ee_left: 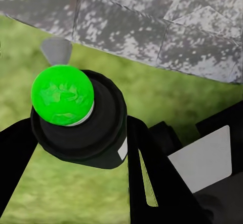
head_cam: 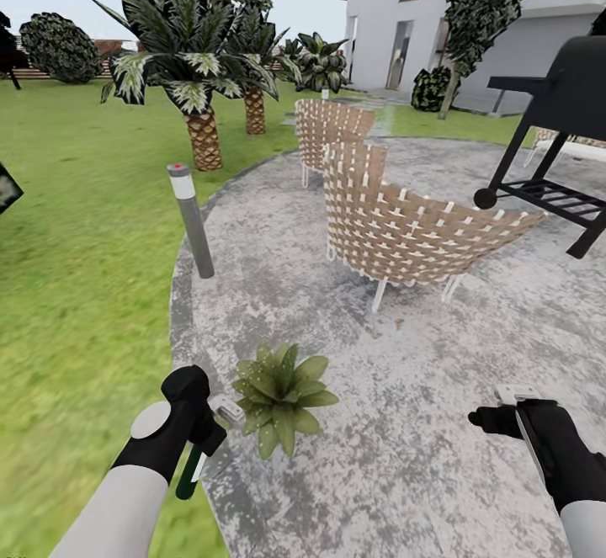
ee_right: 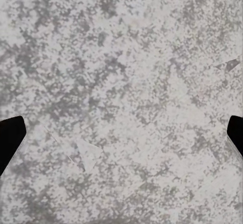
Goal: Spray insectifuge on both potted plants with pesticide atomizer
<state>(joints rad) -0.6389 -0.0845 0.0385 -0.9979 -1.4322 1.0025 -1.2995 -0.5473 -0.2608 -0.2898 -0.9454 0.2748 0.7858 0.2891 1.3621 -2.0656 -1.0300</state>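
Closest to the camera, in the left wrist view, is the round bright green end of the spray bottle (ee_left: 62, 95), sitting in a thick black ring between the two black fingers. So the left claw (head_cam: 206, 436) is closed tight on the bottle. In the head view the dark green bottle hangs tilted down from that claw, low on the left, right where the grass (head_cam: 76, 272) meets the grey patio (head_cam: 438, 423).

Just beside the bottle sits one small plant (head_cam: 280, 395) with broad pointed leaves (it grows flat on the stone, and I see no pot). I cannot tell from here if any spray has landed on it. I can't spot the second small plant.

The picking up looks done. The job now seems to be the spraying. I think the next move needs the spray end turned to face the leaves and held near them. Which end that is, I cannot tell.

The right claw (head_cam: 505, 411) hangs over bare patio on the right. Its fingertips sit far apart at the edges of the right wrist view with nothing between them, so it is open and empty.

Farther back stand two woven basket chairs (head_cam: 404, 221), with nothing in them that I can see, a short grey lamp post (head_cam: 192, 221) and a black grill (head_cam: 564, 120).
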